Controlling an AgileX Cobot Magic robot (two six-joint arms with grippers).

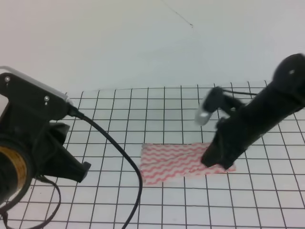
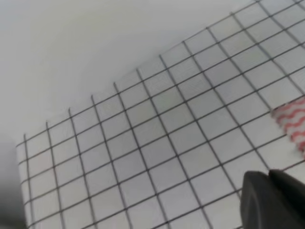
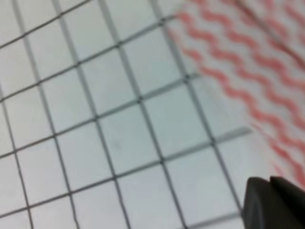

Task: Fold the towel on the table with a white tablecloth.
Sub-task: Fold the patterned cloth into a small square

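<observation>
Looking down from the exterior high view, the towel lies flat on the table with a white tablecloth as a wide, short rectangle, its pink-red wavy stripes running along its length. It sits a little toward 4 o'clock from the middle of the view. The right gripper comes in from 2 o'clock, its dark tip down over the towel's 3 o'clock end; motion blur and the arm's own bulk hide the jaws, so I cannot tell whether they are spread or closed on cloth. The left gripper sits at 8 o'clock, well apart from the towel, with a black cable curving down beside it. Its jaws cannot be read here either.

In the left wrist view, gridded cloth fills most of the picture, and one corner of the towel shows at the 3 o'clock edge. A dark piece of the left gripper shows at 5 o'clock, too little to judge its opening.

In the right wrist view, blurred, the towel covers the area from 12 to 3 o'clock, lying on the grid. A dark gripper part shows at 5 o'clock; the spread of the jaws cannot be told.
</observation>
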